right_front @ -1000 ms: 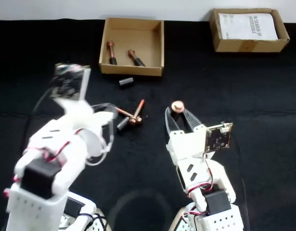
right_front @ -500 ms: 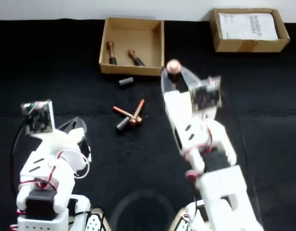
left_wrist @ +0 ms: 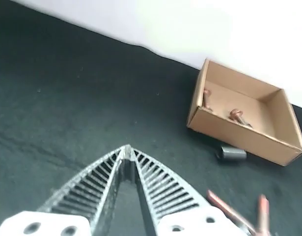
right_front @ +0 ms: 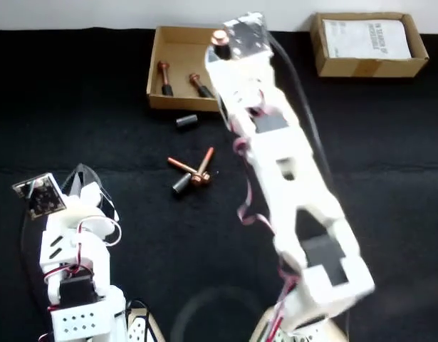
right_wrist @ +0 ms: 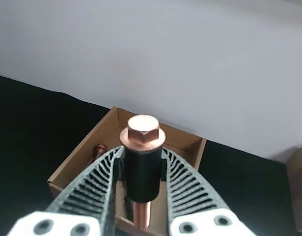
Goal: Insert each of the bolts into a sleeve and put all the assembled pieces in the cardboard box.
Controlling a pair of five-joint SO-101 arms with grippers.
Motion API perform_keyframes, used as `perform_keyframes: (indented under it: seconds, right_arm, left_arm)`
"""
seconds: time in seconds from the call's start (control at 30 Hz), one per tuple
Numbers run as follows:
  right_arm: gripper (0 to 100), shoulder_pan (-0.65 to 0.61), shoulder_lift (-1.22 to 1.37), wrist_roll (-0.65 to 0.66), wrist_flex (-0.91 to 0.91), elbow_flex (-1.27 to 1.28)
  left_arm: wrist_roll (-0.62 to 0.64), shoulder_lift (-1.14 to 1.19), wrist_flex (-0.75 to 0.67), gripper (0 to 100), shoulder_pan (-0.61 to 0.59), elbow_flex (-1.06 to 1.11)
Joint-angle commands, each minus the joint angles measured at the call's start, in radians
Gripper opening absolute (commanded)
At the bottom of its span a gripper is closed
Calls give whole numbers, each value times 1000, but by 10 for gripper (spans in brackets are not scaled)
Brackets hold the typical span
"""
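Observation:
My right gripper is shut on an assembled bolt and sleeve, copper head up, black sleeve between the fingers. In the high view that arm stretches far forward and holds the piece above the cardboard box. Two assembled pieces lie inside the box. A loose sleeve lies just in front of the box. Two bare bolts and another sleeve lie crossed at mid-table. My left gripper is shut with nothing in it, pulled back at the near left.
A second cardboard box holding a printed sheet stands at the back right. A white wall runs behind the black table.
My right arm has swung forward and left, carrying the assembled piece from mid-table to above the box. The left arm has drawn back toward its base at the near left.

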Motion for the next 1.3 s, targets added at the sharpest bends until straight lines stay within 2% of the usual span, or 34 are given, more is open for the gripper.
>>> perform_keyframes:
  seconds: [0.0, 0.13, 0.37, 0.47, 0.67, 0.77, 0.97, 1.13, 1.2, 1.27]
  right_arm:
    - [8, -12, 188, 144, -25, -285]
    - [8, -35, 429, 365, -25, -469]
    - [8, -64, 760, 796, -25, -780]
    - [8, -73, 852, 879, -19, -874]
    - [10, -73, 900, 881, -15, -921]
    - [23, -74, 892, 881, 82, -931]
    - [224, -71, 825, 879, 305, -931]
    - [238, -61, 759, 876, 461, -931]
    - [238, -56, 714, 813, 532, -931]
    - [238, -54, 656, 663, 604, -931]
  left_arm:
    - [-6, -13, 32, 19, -8, 19]
    - [-9, -13, 80, 20, -7, 19]
    - [-12, -13, 78, 22, -12, 19]
    - [-12, -13, 81, 23, -12, 19]
    - [-12, -15, 83, 23, -10, 19]
    - [-12, -15, 83, 23, -10, 19]
    - [-12, -15, 84, 23, -10, 19]
    - [-12, -13, 84, 23, -10, 19]
    - [-12, -13, 84, 23, -10, 19]
    - [-12, -13, 84, 23, -10, 19]
